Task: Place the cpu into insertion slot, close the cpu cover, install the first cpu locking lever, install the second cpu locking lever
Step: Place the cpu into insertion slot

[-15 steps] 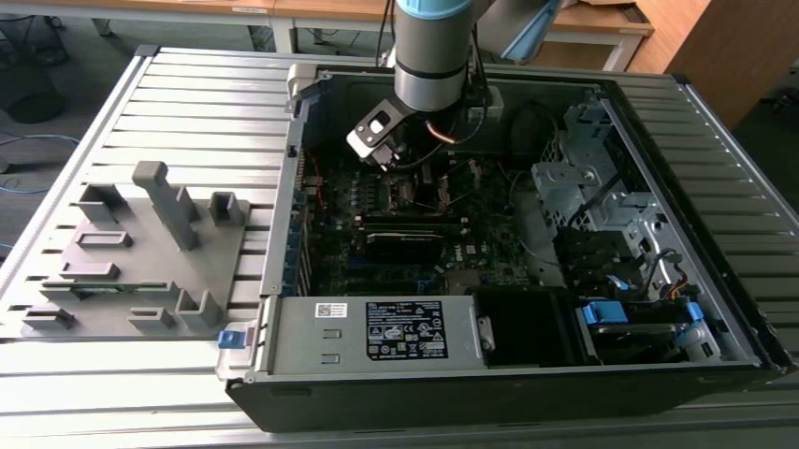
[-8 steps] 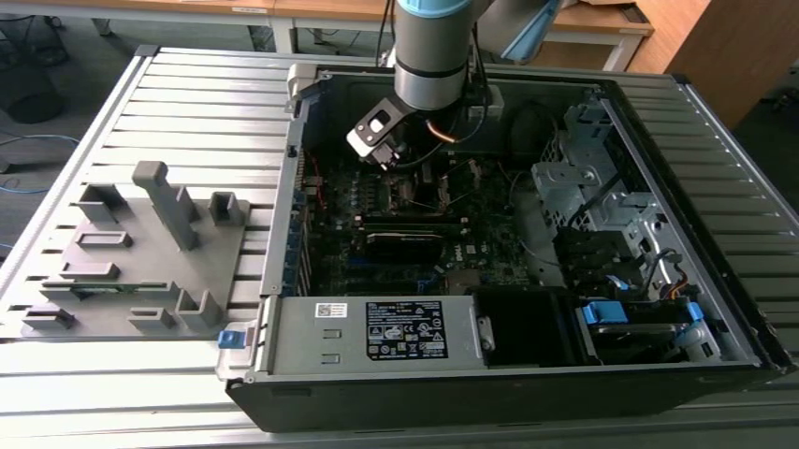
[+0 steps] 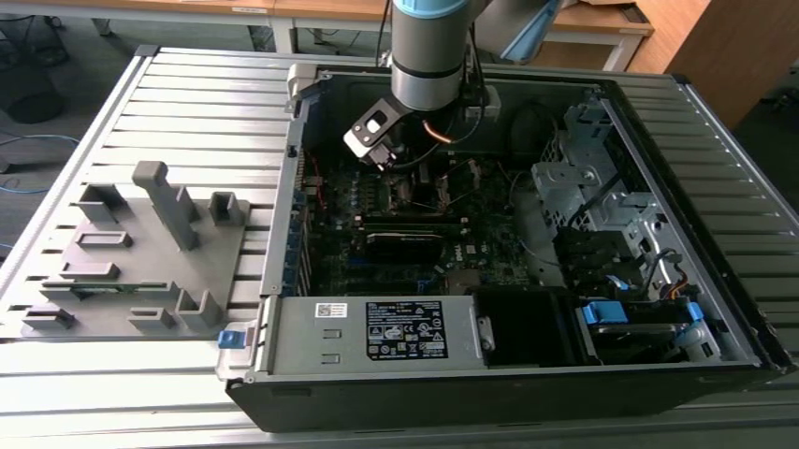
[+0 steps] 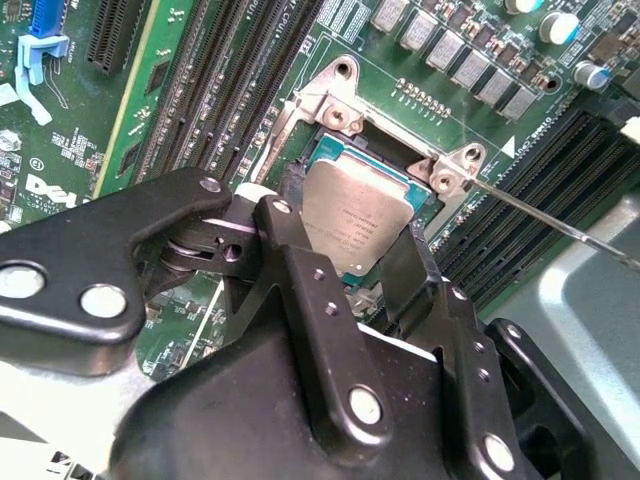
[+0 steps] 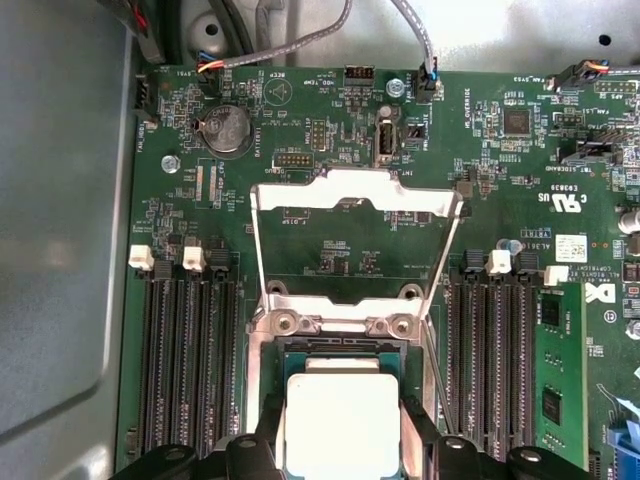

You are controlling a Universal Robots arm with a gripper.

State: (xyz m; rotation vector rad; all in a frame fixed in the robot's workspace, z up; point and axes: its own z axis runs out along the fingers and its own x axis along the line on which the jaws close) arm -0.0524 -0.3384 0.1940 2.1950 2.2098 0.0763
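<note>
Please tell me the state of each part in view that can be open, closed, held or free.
gripper: shut on the cpu, fingers at two opposite sides.
cpu: held at the insertion slot; cannot tell whether it is fully seated.
insertion slot: uncovered, with the cpu at it.
cpu cover: open, swung back over the board.
locking lever: released, sticking out from the socket.
computer case: side open.

In the exterior view, a slatted grey metal bench (image 3: 187,103) fills the foreground. Pale wooden desks (image 3: 325,9) stand at twelve o'clock, a brown wooden cabinet (image 3: 731,47) at two o'clock and a black wire wastebasket (image 3: 32,84) on the grey floor (image 3: 94,37) at ten o'clock.
</note>
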